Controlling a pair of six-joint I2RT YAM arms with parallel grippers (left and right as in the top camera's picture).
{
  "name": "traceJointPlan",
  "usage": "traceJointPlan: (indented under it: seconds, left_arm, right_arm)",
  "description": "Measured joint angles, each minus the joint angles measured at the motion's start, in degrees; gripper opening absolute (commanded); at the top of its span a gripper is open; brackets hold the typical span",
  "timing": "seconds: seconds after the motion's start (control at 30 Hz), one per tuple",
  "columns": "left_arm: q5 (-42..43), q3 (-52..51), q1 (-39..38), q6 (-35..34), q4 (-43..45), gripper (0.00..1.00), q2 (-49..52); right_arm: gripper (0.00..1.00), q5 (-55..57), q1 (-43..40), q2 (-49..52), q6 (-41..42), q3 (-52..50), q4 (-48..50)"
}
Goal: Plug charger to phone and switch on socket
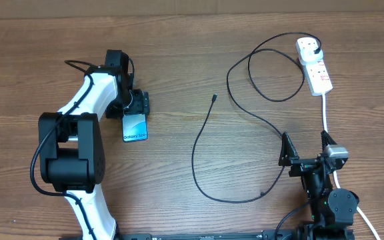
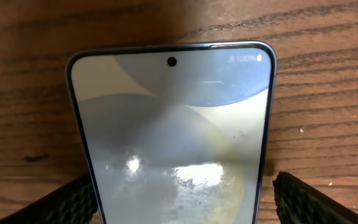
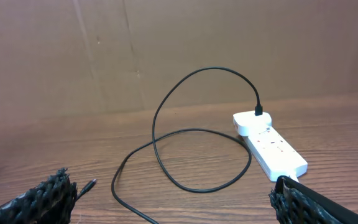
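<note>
Item 1: phone (image 2: pixel 173 124) flat on table (image 1: pixel 179 40), left of centre, between spread fingers of left gripper (image 2: pixel 182 205); right gripper (image 3: pixel 173 202) spread, empty; hazard: uneven closing could slew phone away from distant charger tip (image 1: pixel 215 98).

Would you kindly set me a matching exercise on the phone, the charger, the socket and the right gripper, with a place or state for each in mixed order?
Things:
1. phone
2. charger
3. socket
4. right gripper

Places or states:
A. white, at the far right
B. open, holding nothing
C. screen up, on the left
D. black, one end plugged in, the small tip lying free

Pairs: 1-C, 2-D, 3-A, 4-B
</note>
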Motion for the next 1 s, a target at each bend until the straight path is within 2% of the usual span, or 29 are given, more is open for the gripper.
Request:
traceJointPlan:
  seconds: [0.47,1.0]
  left_arm:
    - [-1.9,0.0,-0.3,4.1,-1.5,0.85,0.0]
    - [-2.9,-0.2,-0.3,4.3,-1.5,0.70,0.0]
  right_arm:
    - [1.00,0.0,0.0,0.0,0.0,0.0,0.0]
    - [1.00,0.0,0.0,0.0,0.0,0.0,0.0]
